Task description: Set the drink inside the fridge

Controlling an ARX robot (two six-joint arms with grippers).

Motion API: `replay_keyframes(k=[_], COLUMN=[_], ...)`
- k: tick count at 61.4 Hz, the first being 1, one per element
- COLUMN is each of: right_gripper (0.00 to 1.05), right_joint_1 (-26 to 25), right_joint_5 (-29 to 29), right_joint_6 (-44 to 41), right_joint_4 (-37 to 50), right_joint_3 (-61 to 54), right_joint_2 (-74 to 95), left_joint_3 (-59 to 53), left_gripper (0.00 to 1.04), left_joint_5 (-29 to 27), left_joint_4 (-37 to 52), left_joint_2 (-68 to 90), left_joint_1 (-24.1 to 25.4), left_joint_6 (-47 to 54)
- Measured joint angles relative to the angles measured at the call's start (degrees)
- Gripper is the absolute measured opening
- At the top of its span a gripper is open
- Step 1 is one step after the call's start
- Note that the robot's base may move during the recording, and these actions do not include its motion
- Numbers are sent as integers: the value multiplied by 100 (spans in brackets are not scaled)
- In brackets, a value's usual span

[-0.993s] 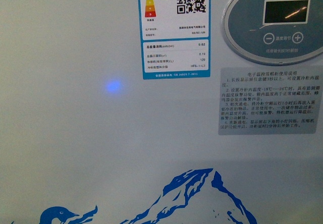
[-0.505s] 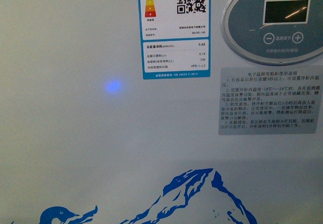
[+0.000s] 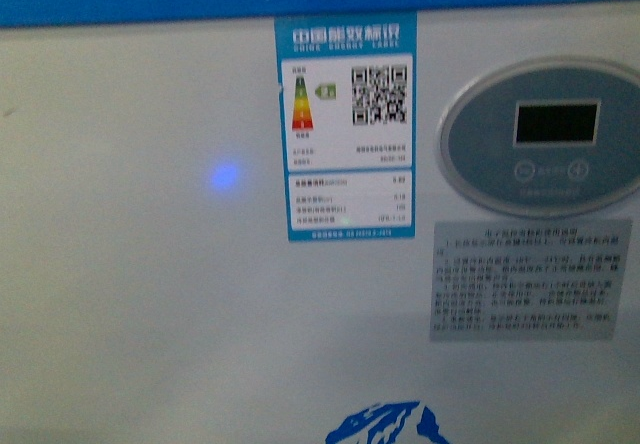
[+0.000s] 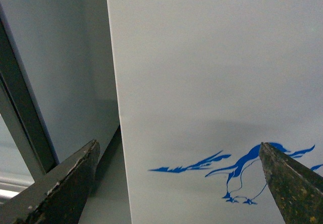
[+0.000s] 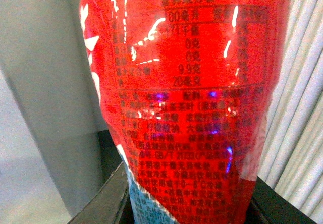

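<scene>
The left gripper (image 4: 177, 146) has its jaws spread wide and empty, with the front wall of the white chest fridge with blue top rim (image 3: 150, 264) beyond them. The right gripper (image 5: 186, 206) pinches the small plastic drink bottle with glossy red label (image 5: 186, 82) between its jaws. Raised too little, the bottle may knock against the fridge, or it may slip on its smooth film.

A grey panel (image 4: 70, 52) meets a dark frame (image 4: 22, 108); elsewhere, white vertical ribbing (image 5: 303, 113).

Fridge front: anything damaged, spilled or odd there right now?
Only a small blue glow on the fridge, left of the energy label; likely light, not damage. No dents or spills show.
</scene>
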Motion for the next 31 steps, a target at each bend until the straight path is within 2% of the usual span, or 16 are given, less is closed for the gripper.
replay_keyframes(k=[31], right_gripper=[37], right_joint_1=[0], right_joint_5=[0], right_joint_6=[0], right_joint_4=[2], right_joint_3=[0], right_joint_2=[0], left_joint_3=[0], left_gripper=[97], left_joint_5=[-4], left_joint_4=[0], left_joint_2=[0], left_joint_1=[0], left_joint_6=[-2])
